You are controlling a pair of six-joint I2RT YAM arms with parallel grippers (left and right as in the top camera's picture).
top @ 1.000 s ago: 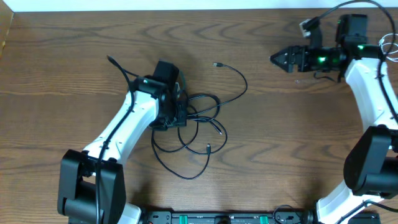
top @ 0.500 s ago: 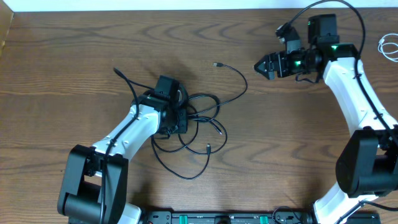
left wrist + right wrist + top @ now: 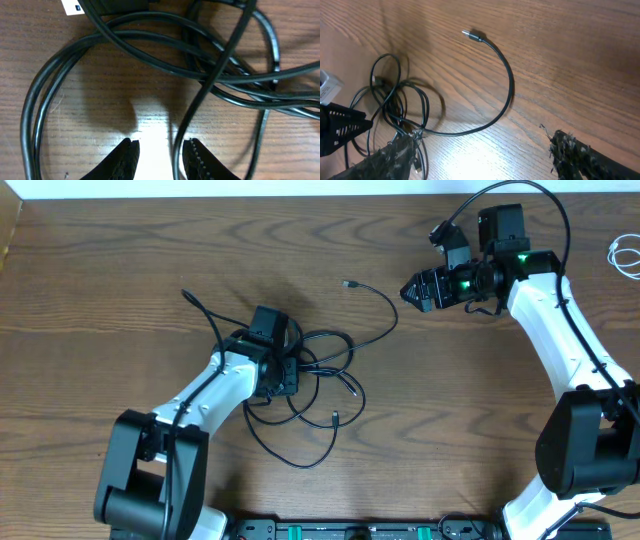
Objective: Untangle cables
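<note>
We are seeing the black cables (image 3: 318,372) lying in one knot on the tabletop (image 3: 110,270), right under and just ahead of the left jaws, so the left arm (image 3: 215,380) is much the nearer. The left jaws are standing partly parted, down at the wood. One strand (image 3: 187,122) is running lengthwise between them, close to one side and not pinched, so they are released and gripping nothing. Other loops are crossing side to side just ahead. The right jaws are hanging wide apart and empty, well apart from the knot. The loose arc (image 3: 509,95) ending in a plug (image 3: 470,35) is curving out ahead of them. We are judging that arc the right arm's nearest pick.
</note>
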